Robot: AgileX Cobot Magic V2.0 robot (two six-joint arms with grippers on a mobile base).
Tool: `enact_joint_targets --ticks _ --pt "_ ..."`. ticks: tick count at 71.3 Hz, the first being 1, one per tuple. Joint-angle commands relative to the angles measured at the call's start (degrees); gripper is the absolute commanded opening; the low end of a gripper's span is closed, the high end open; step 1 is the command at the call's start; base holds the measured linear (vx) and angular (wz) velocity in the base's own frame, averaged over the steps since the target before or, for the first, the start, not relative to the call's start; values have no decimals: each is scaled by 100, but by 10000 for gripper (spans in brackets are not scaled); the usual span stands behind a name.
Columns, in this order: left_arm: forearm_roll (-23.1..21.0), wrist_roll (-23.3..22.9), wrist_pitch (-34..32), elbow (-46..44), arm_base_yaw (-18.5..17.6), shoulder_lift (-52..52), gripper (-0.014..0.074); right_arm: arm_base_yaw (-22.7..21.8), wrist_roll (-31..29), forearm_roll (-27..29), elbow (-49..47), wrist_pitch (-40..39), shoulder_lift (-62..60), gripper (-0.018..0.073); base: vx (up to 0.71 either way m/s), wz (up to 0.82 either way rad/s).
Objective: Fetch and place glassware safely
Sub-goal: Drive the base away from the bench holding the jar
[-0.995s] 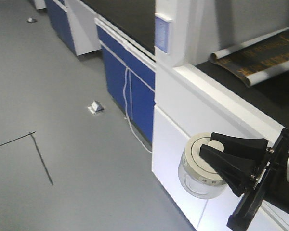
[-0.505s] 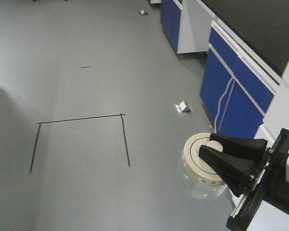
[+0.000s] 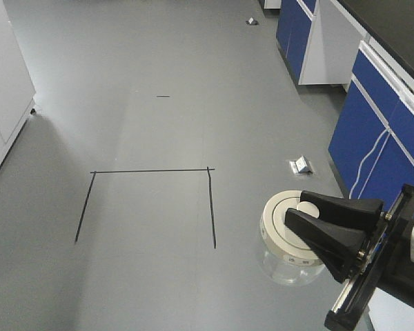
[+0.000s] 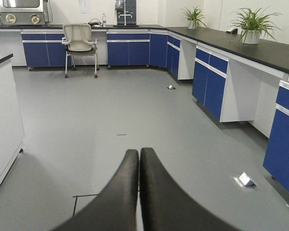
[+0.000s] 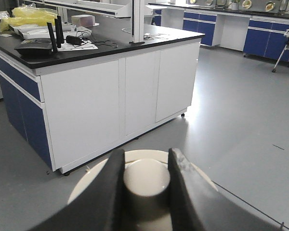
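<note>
The glassware, a squat clear glass jar [image 3: 287, 267] with a round cream-white lid [image 3: 277, 225], hangs above the grey floor at the lower right of the front view. My right gripper [image 3: 297, 207] is shut on the lid's central knob. In the right wrist view the two black fingers pinch that knob [image 5: 146, 179], with the lid's rim [image 5: 91, 185] spreading beneath them; the glass body is hidden there. My left gripper [image 4: 138, 151] is shut, its fingers pressed together with nothing between them, and it points out over the floor.
Blue-fronted benches [image 3: 383, 138] line the right side and a white cabinet [image 3: 3, 83] stands at the left. A black tape outline [image 3: 152, 171] and a small silvery object [image 3: 301, 165] lie on the floor. A white island bench [image 5: 111, 91] carries clutter. An office chair [image 4: 80, 45] stands far back.
The front view has swung left: the white bench with the rolled poster left the frame and the floor outline and left cabinet came in. The jar stays held the same way.
</note>
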Motion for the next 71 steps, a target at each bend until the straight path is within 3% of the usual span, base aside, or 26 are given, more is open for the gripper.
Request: enact_joint_targets --ticks 1,29,71 --pt "-51 -46 -394 -172 -29 61 -7 -8 -10 294 -167 -235 -64 -1 17 7" --pt "-51 -46 -394 -172 -29 61 -7 -8 -10 294 -167 -240 -64 -1 28 -4" --pt "-51 -46 -394 -172 -29 61 -7 -8 -10 288 -167 -256 -64 -1 46 -4"
